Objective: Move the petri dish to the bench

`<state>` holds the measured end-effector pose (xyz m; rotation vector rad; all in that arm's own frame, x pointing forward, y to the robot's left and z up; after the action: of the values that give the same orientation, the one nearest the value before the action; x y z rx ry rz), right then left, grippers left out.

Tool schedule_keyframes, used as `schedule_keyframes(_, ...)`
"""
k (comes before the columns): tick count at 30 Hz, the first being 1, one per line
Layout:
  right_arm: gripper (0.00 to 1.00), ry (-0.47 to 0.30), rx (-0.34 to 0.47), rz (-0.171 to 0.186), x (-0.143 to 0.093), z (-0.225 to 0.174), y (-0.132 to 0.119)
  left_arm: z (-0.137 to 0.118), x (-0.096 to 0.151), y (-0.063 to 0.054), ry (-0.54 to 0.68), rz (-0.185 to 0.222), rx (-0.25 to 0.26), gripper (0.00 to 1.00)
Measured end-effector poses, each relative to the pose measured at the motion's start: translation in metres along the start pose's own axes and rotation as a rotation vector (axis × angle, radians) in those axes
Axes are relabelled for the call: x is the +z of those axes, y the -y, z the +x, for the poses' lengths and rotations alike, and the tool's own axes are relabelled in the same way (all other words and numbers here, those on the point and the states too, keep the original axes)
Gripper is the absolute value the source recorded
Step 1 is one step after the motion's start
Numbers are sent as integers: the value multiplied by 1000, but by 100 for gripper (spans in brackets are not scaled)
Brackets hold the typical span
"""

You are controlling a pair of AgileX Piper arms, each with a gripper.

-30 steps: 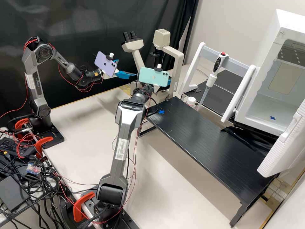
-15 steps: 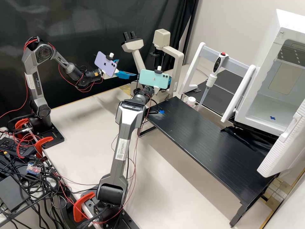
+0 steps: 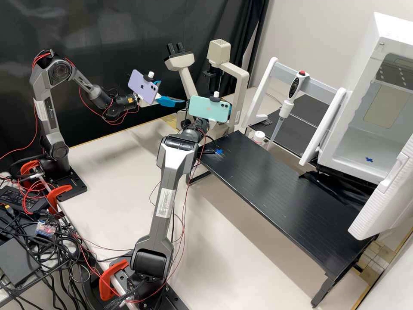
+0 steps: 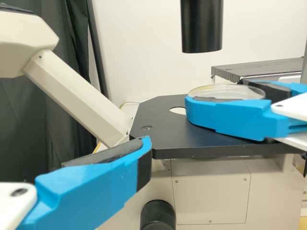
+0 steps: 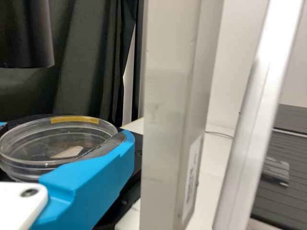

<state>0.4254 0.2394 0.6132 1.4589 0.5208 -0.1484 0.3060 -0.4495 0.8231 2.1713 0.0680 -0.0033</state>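
right jaws [image 3: 230, 108], partway open, clasp the petri dish [image 5: 53, 143] over the microscope stage [image 4: 165, 129]; left jaws [image 3: 171, 93] gape empty.

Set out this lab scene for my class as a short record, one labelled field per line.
Object: clear petri dish, yellow strip on its rim
Held by: right gripper
Location: at the microscope; whether it touches the black stage, cannot tell
Left gripper: open, without the dish
Destination: black bench, marked with a blue cross
Nearby: pipette, tip downward
Status: dish not yet on the bench
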Motion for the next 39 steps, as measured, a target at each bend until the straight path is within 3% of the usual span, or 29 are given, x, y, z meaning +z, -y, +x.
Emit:
schedule_keyframes(6,0,-18,7,-2,-3,-31,-11,0,0,0,0,0,0,100)
schedule_keyframes(10,0,-39,42,-32,-4,-65,-21,0,0,0,0,0,0,100)
schedule_keyframes(15,0,-35,78,-43,4,-105,-30,0,0,0,0,0,0,100)
schedule_keyframes(23,0,-40,189,-16,26,-171,-45,0,0,0,0,0,0,100)
schedule_keyframes(31,0,-26,188,-43,57,-218,-32,0,0,0,0,0,0,100)
schedule_keyframes(35,0,19,140,-38,73,-234,-19,0,0,0,0,0,0,100)
schedule_keyframes(39,0,22,148,-34,80,-243,-14,0,0,0,0,0,0,100)
